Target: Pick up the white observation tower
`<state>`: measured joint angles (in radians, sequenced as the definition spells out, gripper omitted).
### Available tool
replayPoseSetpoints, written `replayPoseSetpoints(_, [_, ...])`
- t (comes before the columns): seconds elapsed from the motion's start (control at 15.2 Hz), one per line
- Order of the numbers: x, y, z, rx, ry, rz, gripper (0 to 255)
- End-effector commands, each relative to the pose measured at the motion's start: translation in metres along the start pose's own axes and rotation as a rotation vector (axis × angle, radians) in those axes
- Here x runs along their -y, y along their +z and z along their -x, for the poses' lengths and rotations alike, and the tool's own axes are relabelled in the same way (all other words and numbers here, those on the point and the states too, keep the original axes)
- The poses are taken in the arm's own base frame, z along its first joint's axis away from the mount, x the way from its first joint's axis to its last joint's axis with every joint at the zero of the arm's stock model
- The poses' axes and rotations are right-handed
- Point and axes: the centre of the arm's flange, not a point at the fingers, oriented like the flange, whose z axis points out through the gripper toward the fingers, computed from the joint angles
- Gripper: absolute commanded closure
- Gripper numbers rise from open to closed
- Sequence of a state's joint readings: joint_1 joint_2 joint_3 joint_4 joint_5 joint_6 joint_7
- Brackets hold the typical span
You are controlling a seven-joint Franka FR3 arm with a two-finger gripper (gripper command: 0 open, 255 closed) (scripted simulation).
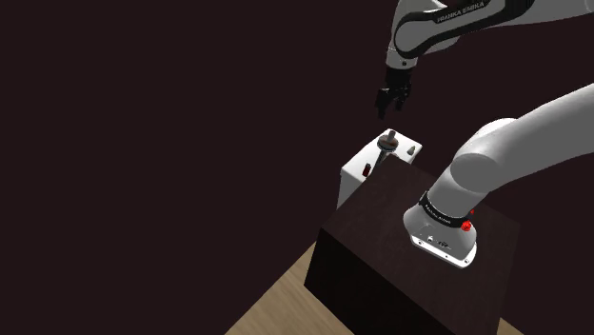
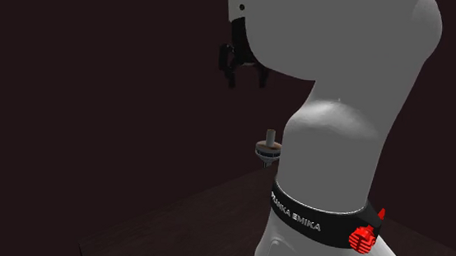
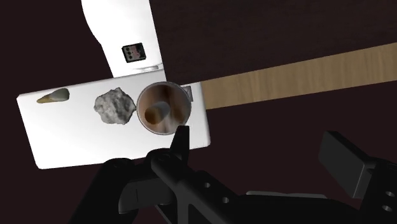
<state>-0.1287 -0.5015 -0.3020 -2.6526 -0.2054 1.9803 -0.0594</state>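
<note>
The observation tower (image 1: 386, 145) stands upright on a small white table (image 1: 360, 164), a slim shaft with a wide round deck, drawn greyish. From above, its deck (image 3: 163, 108) looks round and brownish. In the second exterior view the tower (image 2: 269, 146) shows beside the arm's white body. My black gripper (image 1: 393, 95) hangs open in the air above the tower, a little off to one side, touching nothing. Its fingers (image 2: 242, 73) stand apart and point down. In the wrist view the gripper (image 3: 261, 149) has one fingertip (image 3: 181, 136) just short of the deck.
On the white table top (image 3: 70, 137) lie a grey rock (image 3: 113, 106), a pale horn-shaped piece (image 3: 52, 96) and a small black cube (image 3: 132, 52). The dark stand (image 1: 381, 257) adjoins the table. Wooden floor (image 3: 305, 79) runs beside it. The surroundings are very dark.
</note>
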Motion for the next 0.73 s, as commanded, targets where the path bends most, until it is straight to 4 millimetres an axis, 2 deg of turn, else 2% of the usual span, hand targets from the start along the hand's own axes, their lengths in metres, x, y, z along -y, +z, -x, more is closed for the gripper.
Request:
replayPoseSetpoints(0.0, [-0.014,0.019,-0.009,0.003,0.015,-0.001,0])
replayPoseSetpoints(0.66, [-0.084,0.123,-0.059,0.031,0.087,-0.012,0])
